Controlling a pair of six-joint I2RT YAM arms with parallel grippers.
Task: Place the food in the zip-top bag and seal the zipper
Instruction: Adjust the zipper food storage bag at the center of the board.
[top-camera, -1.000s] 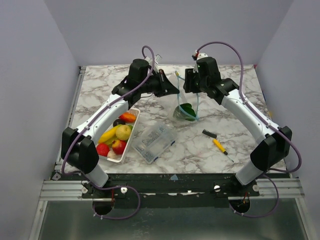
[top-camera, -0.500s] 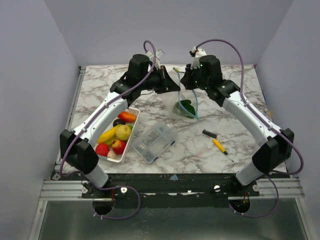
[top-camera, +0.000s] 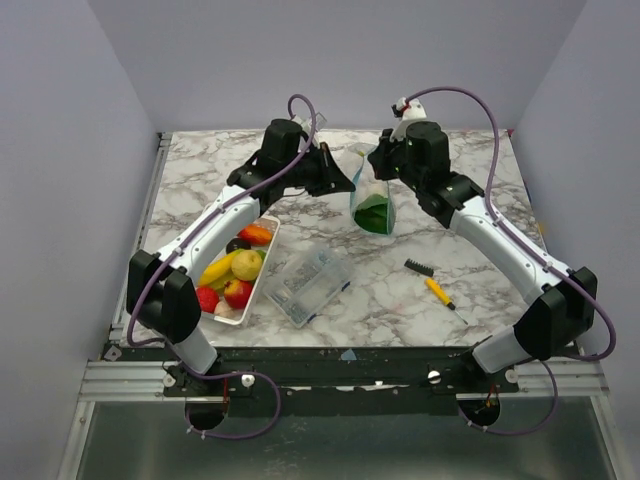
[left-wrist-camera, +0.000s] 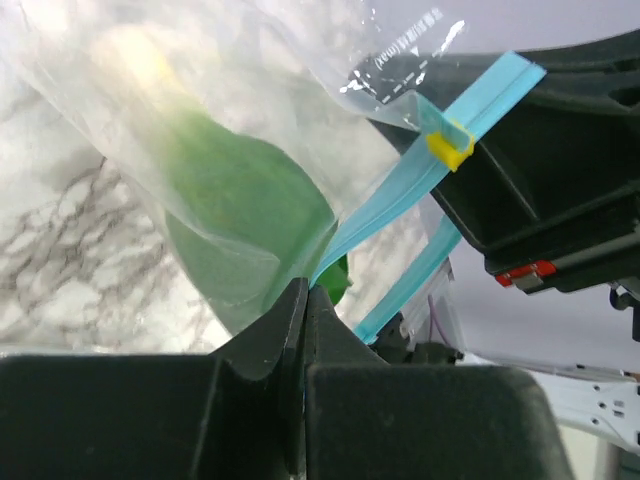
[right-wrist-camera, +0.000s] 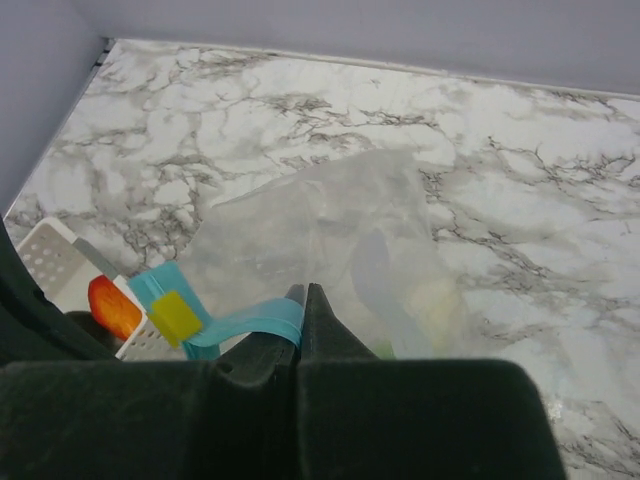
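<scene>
Marbled white-grey table (top-camera: 395, 295), lilac walls (top-camera: 60, 150), zip-top bag (top-camera: 373, 205) held up

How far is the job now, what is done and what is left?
Done: one green piece sits inside the zip-top bag. In hand: left gripper and right gripper each pinch its zipper, holding the bag up. Left: the food in the white tray, then sealing the zipper, whose strips look apart.

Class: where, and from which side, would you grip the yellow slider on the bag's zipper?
Probably pinch the yellow slider across its two side faces, approaching square to the zipper: it straddles the flat strip, which bends beside it.
</scene>
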